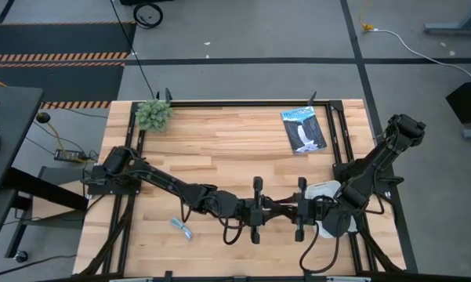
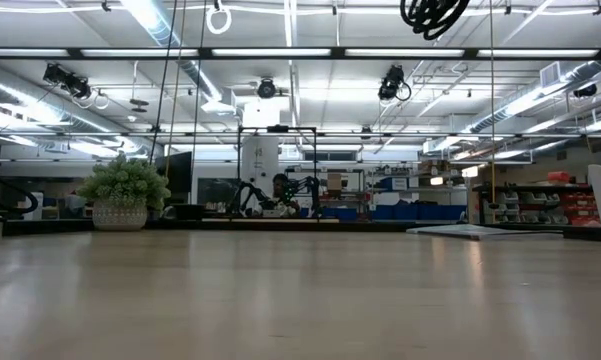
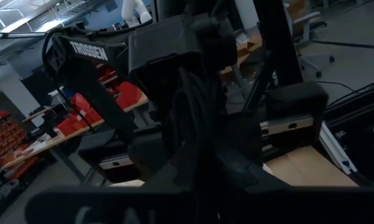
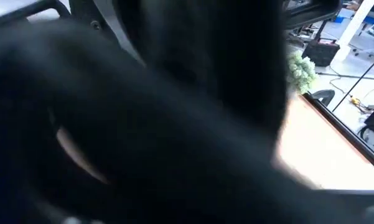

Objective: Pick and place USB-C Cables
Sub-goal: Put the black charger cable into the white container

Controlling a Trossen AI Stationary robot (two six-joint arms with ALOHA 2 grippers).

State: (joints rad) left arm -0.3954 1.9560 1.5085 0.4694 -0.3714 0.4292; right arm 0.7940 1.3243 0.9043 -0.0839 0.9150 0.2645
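Note:
Both arms meet over the table's near middle, raised off the wood. In the high view my left gripper and right gripper face each other closely, and dark parts hide the gap between them. A black cable coil hangs high above the table in the low view; what carries it is hidden. The pale blue cable lies flat on the wood, left of the grippers. Each wrist view is filled by the other arm. The other cables do not show.
The white tray sits under the right arm near the table's right side. A dark blue flat packet lies far right, and a small potted plant stands at the far left corner. Bare wood spans the middle.

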